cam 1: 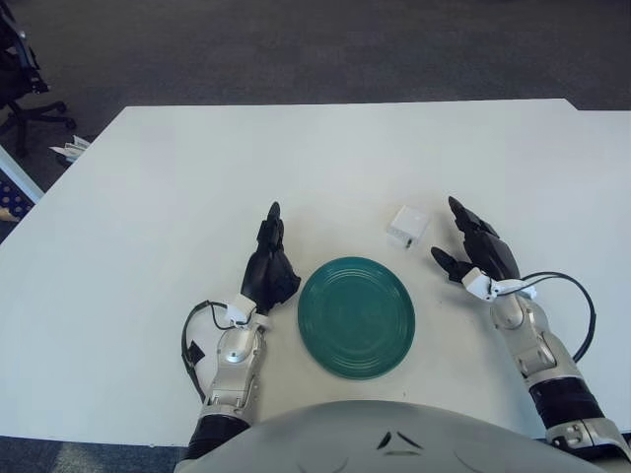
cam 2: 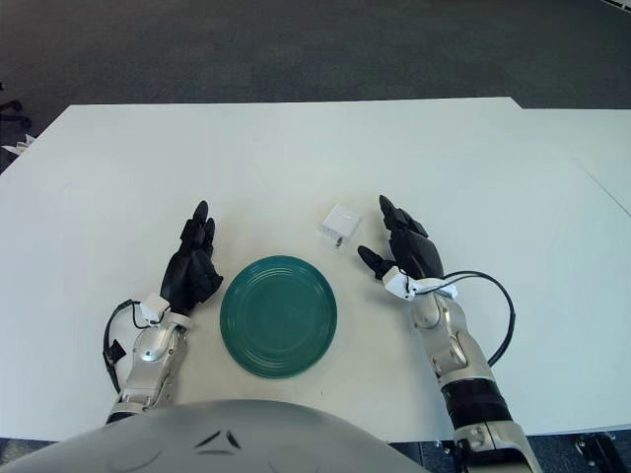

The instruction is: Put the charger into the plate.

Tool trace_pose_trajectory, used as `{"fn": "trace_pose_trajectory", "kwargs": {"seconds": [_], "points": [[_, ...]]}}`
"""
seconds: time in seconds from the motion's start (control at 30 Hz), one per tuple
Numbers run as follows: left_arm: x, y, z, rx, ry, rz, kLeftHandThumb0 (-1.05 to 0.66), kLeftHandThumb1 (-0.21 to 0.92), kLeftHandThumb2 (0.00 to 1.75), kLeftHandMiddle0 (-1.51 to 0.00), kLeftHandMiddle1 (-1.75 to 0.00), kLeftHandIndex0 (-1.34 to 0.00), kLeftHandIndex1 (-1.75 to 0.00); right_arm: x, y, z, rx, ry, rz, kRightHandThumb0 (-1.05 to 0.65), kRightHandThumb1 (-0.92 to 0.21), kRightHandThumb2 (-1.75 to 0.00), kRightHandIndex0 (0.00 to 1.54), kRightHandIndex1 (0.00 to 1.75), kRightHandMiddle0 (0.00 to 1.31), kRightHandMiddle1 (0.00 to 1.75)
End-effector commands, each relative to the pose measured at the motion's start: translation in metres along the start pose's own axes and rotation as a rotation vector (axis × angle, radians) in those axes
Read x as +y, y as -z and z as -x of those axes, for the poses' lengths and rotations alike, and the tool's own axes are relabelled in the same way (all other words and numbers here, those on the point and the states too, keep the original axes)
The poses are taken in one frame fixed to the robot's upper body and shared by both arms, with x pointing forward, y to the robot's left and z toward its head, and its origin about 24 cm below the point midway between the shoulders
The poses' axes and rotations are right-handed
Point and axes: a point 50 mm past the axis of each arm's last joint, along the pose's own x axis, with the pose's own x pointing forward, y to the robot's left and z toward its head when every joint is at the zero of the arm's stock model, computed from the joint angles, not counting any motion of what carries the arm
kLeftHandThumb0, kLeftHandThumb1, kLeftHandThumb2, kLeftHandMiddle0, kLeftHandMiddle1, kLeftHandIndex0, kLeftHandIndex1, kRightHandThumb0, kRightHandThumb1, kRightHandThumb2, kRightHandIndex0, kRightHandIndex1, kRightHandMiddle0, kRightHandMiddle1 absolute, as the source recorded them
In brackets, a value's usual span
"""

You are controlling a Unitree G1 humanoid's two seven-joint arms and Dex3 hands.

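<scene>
Right hand [cam 1: 480, 256]: black fingers [cam 1: 463, 219] spread apart and holding nothing, thumb jutting toward the plate side, tips pointing away from the robot. The hand sits just to the right of the charger, close but with a strip of white surface showing between them.

Charger [cam 1: 406, 226]: small white block, lying on the surface beyond the plate's far right edge, outside the rim, not touching it.

Plate [cam 1: 356, 316]: round, dark green, ringed inside, nothing in it. It lies between the two hands, near the robot's body.

Left hand [cam 1: 270, 263]: fingers [cam 1: 272, 223] held straight and close together, pointing away from the robot, holding nothing. It shows just left of the plate; whether it touches the rim cannot be told.

Black cables loop off both wrists. White surface [cam 1: 197, 177] runs wide beyond the hands. Dark carpet past the far edge; an office chair base [cam 1: 25, 108] at the far left.
</scene>
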Motion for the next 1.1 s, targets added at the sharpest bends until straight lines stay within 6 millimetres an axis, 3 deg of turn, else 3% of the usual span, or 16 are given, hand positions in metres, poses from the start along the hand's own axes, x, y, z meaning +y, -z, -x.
{"fn": "trace_pose_trajectory", "kwargs": {"seconds": [0.0, 0.77, 1.07], "points": [[-0.002, 0.028, 0.015, 0.155, -0.015, 0.034, -1.05, 0.92, 1.1, 0.0, 0.0, 0.0, 0.0, -0.007, -0.003, -0.009, -0.042, -0.012, 0.098, -1.02, -0.92, -0.8, 0.01, 0.0, 0.0, 0.28], [-0.006, 0.026, 0.014, 0.106, 0.028, 0.025, -1.05, 0.92, 1.12, 0.0, 0.0, 0.0, 0.0, -0.019, -0.031, -0.033, -0.177, -0.129, 0.232, -0.99, -0.92, -0.76, 0.0, 0.0, 0.0, 0.23], [-0.006, 0.026, 0.014, 0.119, 0.04, 0.046, -1.05, 0.92, 1.15, 0.0, 0.0, 0.0, 0.0, -0.04, -0.046, -0.035, -0.224, -0.118, 0.252, -0.98, -0.92, -0.79, 0.0, 0.0, 0.0, 0.19]]}}
